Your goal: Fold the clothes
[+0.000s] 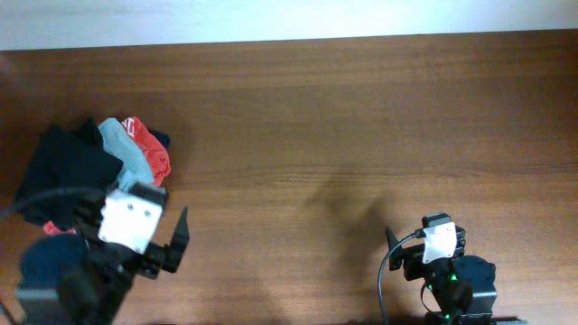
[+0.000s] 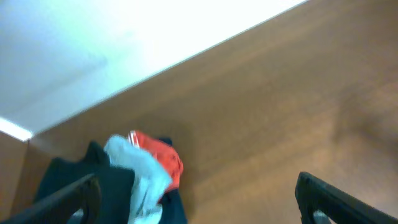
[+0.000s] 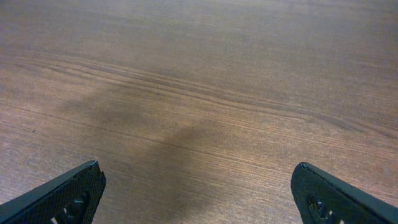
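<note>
Over on the desk's [image 1: 361, 117] left: tangled heap of clothes [image 1: 90, 167], unfolded.
Left pincer [image 2: 198, 180] and right pincer [image 3: 199, 167] spread wide, empty; easy to snag two garments at once from that tangle.

No legible txt anywhere; white marks on red garment [image 1: 152, 155] too blurry to read.
</note>
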Motion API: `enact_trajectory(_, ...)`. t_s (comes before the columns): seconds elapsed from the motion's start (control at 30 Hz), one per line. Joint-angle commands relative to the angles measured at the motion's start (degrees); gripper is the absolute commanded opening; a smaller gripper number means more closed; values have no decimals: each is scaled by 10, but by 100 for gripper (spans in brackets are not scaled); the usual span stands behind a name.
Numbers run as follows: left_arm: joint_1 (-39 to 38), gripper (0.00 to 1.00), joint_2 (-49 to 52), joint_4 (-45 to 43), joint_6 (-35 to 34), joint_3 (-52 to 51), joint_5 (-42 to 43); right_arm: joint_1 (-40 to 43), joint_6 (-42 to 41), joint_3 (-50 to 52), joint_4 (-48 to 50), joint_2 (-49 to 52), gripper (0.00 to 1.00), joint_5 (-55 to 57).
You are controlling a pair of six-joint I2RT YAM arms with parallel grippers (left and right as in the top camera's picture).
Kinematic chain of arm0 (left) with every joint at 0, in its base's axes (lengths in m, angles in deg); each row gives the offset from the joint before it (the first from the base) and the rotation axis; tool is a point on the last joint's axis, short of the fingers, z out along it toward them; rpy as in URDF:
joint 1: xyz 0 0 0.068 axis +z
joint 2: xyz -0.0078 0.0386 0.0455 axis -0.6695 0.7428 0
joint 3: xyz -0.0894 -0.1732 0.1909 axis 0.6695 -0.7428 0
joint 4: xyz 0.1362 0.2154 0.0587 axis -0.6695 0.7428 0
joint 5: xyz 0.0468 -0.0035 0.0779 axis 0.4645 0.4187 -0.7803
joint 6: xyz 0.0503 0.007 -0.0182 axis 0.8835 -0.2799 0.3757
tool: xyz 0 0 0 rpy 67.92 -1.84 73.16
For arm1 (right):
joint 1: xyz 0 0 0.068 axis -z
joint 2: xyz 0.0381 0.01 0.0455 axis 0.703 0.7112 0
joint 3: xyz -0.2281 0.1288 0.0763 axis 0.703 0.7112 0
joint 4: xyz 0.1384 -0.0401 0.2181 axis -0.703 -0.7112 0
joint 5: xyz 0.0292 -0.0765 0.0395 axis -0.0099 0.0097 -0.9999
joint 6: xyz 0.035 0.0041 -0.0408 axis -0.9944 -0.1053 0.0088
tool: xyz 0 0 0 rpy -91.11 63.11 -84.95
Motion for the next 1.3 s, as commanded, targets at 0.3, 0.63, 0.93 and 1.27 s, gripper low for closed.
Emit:
enact_trajectory(0.3, -12, 99, -268, -271, -2, -465, 45, 4, -4, 3, 2, -5, 99, -7)
enact_trajectory(0.63, -15, 99, -377, -355, -2, -597, 59, 4, -4, 3, 2, -5, 99, -7)
enact_trajectory(0.93, -15, 99, -377, -455, -1, -642, 58, 4, -4, 3, 2, -5, 99, -7)
enact_trajectory(1.27, -15, 99, -377, -455, -1, -642, 58, 4, -4, 3, 2, -5, 99, -7)
